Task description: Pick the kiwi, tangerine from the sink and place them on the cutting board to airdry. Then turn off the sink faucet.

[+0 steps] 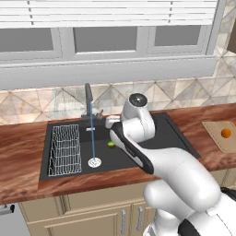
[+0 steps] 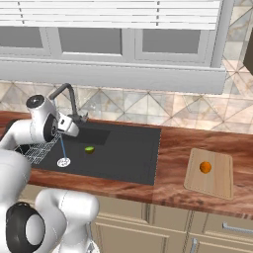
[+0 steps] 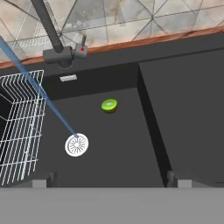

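While water runs: faucet (image 3: 56, 41) on, still to close.
Done: tangerine (image 2: 205, 167) on cutting board (image 2: 222, 188).
Left: kiwi (image 3: 109, 105) in sink (image 3: 183, 109), ahead of gripper (image 3: 109, 178).
Gripper: spread apart, empty.

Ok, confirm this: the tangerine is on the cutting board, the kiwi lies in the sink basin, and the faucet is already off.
Not quite: the faucet is on; the hand view shows a blue stream running to the drain. The tangerine does sit on the cutting board, and the kiwi lies in the sink basin.

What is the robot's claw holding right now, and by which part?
Nothing. In the hand view the gripper hangs open and empty above the sink, with the kiwi lying untouched below.
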Tool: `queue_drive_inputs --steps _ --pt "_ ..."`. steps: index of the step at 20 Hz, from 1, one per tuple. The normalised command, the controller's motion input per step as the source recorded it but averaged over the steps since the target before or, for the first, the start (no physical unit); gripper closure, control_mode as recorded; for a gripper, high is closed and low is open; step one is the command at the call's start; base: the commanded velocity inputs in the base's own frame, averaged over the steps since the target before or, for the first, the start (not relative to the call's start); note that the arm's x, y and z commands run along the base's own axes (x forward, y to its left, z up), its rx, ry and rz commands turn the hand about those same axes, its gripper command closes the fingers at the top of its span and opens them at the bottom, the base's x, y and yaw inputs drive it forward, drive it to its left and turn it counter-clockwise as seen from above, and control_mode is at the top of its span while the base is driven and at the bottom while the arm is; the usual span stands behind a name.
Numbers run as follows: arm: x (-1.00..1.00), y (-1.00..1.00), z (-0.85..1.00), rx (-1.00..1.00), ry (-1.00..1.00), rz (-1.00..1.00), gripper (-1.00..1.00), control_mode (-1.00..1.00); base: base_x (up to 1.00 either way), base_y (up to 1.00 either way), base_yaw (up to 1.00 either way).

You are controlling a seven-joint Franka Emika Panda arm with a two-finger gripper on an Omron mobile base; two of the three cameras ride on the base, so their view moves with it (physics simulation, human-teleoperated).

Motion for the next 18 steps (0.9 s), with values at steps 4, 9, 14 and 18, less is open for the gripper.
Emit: queue_drive_inputs --steps 4,9,14,18 --pt "0.18 0.0 -0.15 0.05 0.02 0.01 -1.0 -1.0 0.0 0.0 0.0" --pt "0.08 0.0 -0.17 0.03 0.01 0.04 -1.0 -1.0 0.0 0.0 0.0" --pt "0.06 0.0 -0.24 0.0 0.0 0.03 -1.0 -1.0 0.0 0.0 0.0" --pt "0.06 0.0 -0.18 0.0 0.0 0.02 -1.0 -1.0 0.0 0.0 0.0"
